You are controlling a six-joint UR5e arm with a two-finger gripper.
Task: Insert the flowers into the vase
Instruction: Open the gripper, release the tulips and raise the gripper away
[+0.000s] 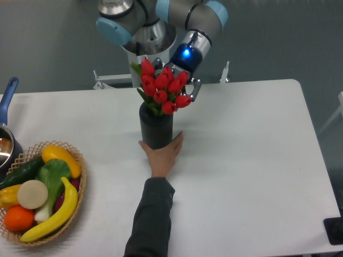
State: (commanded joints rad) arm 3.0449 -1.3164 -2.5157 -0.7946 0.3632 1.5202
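The flowers (162,89), a tight bunch of red tulip buds with green leaves, lean to the right over the mouth of the vase (156,127), with their stems going down into it. The vase is dark grey, ribbed, and stands upright mid-table. My gripper (188,90) is right behind the bunch on its right side, shut on the flowers. Its fingers (195,91) are mostly hidden by the buds; only one shows beside them.
A person's hand (162,153) cups the vase's base from the front, the dark sleeve reaching down to the table's near edge. A wicker basket (81,160) of toy fruit and vegetables sits front left. A blue-handled metal pot (6,96) is at the left edge.
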